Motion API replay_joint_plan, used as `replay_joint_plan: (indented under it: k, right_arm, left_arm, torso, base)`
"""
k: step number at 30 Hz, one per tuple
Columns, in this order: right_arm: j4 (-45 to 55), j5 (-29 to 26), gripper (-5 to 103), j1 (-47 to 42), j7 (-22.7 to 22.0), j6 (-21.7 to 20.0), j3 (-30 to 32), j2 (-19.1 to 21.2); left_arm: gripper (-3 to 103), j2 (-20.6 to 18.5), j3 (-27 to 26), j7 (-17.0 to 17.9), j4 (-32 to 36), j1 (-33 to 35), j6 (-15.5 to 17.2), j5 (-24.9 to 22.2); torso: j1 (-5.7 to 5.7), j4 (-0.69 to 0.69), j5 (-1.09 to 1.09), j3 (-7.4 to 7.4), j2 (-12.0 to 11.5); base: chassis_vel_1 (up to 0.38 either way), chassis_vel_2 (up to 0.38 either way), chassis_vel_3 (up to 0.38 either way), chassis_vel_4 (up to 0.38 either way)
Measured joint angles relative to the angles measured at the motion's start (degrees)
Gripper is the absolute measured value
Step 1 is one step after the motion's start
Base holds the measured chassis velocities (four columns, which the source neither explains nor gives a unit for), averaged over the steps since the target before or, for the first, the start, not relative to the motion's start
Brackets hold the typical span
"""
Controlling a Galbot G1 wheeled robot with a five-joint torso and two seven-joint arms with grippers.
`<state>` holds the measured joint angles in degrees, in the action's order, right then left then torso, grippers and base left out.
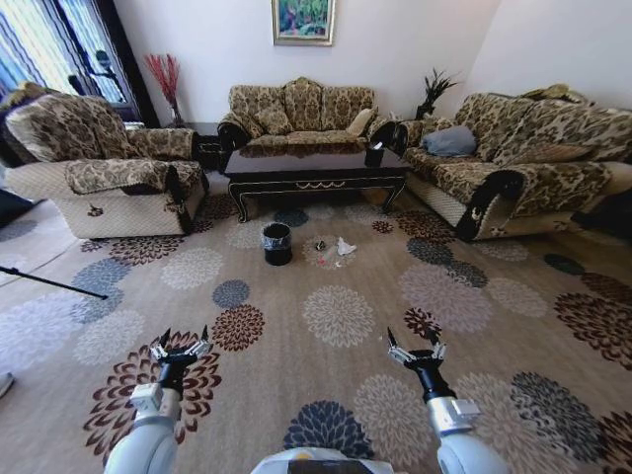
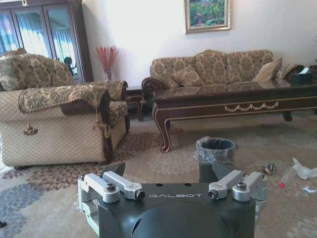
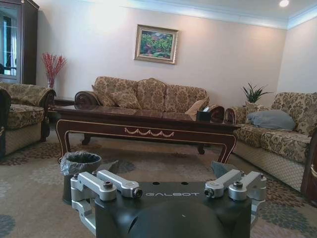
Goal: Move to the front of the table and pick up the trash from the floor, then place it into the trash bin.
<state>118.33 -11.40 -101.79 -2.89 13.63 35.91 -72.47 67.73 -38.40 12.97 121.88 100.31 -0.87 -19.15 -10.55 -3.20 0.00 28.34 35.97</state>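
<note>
Open carpet (image 1: 336,316) separates grippers from bin (image 1: 276,243).

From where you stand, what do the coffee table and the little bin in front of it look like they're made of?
The coffee table looks like dark polished wood: its top mirrors the room, with carved curved legs and gold trim. The bin seems to be black plastic, though that is less sure, lined with a thin clear crinkly plastic bag folded over its rim.

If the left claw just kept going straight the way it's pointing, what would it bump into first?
Probably the coffee table. The left gripper, open and empty, points across bare carpet to the left of the bin, toward the table's left end. Depth is hard to judge, so it might still clip the bin.
</note>
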Motion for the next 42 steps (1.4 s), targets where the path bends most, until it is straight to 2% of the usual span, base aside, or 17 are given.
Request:
replay_joint_plan:
  k: [6,15,42]
  right_arm:
    - [0.04,-0.25,100,0.83,-0.38,1.83,0.08,-0.04]
    - [0.02,-0.31,100,1.24,-0.28,2.24,-0.06,-0.16]
    - [-0.28,0.51,100,0.82,0.07,1.84,-0.25,-0.71]
  left_arm:
    - [100,0.04,0.63,0.14,2.02,-0.60,-0.31,1.99]
    - [100,0.53,1.76,-0.37,2.40,-1.84,-1.15,5.88]
    - [100,1.15,1.59,0.11,1.89,-1.40,-0.34,4.05]
  torso:
    - [0.62,0.00,0.00,-0.89,-1.52]
    - [1.40,0.00,0.00,-2.00,-3.41]
    - [3.95,0.00,0.00,-5.80,-9.76]
  base:
    - [0.000,0.000,0.000,0.000]
    - [0.000,0.000,0.000,0.000]
    - [0.000,0.000,0.000,0.000]
